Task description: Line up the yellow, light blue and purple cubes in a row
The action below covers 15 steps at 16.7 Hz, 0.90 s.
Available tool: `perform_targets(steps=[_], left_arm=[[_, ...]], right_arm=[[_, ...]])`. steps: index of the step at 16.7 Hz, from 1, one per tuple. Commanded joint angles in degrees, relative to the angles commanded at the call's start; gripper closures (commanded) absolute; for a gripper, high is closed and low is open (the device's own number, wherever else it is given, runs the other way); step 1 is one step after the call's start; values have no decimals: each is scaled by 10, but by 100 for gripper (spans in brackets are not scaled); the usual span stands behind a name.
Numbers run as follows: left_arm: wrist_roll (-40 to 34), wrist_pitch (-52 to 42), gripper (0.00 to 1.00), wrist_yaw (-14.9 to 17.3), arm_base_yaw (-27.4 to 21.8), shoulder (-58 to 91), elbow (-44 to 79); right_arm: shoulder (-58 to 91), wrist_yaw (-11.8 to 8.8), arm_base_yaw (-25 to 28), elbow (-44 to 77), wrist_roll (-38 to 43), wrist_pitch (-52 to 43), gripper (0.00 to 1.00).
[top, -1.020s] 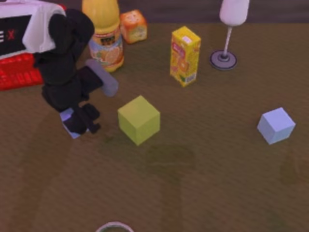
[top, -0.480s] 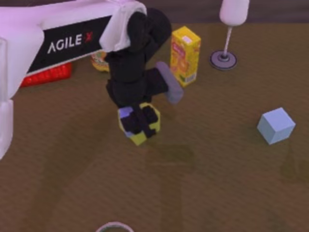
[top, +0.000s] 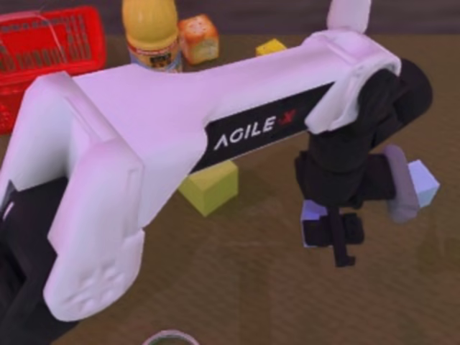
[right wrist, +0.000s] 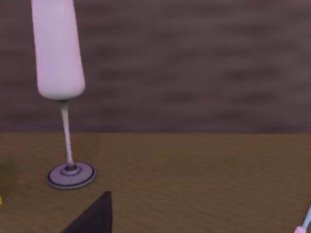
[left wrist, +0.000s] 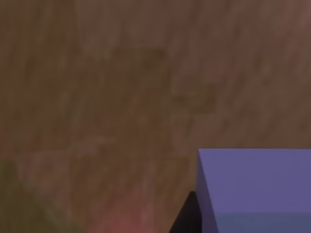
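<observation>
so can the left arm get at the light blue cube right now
Probably not yet: the left gripper is shut on the purple cube, so it would have to set that down first. The light blue cube sits just beyond it, unobstructed.

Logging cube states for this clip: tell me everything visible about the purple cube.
The purple cube is a small, plain, matte periwinkle block, held between the fingers of the left gripper, to the right of the yellow cube and short of the light blue cube. The left wrist view shows its flat face close up.
</observation>
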Motion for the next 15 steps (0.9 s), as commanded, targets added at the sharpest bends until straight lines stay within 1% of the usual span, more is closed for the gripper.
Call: perform_targets(steps=[7,12,15], left_arm=[[1,10,100,0,-3,1,-6],[0,111,100,0,-3,25,-79],[0,135,100,0,-4,33,-101]], right_arm=[[0,0,0,0,0,0,0],[0,0,0,0,0,0,0],[0,0,0,0,0,0,0]])
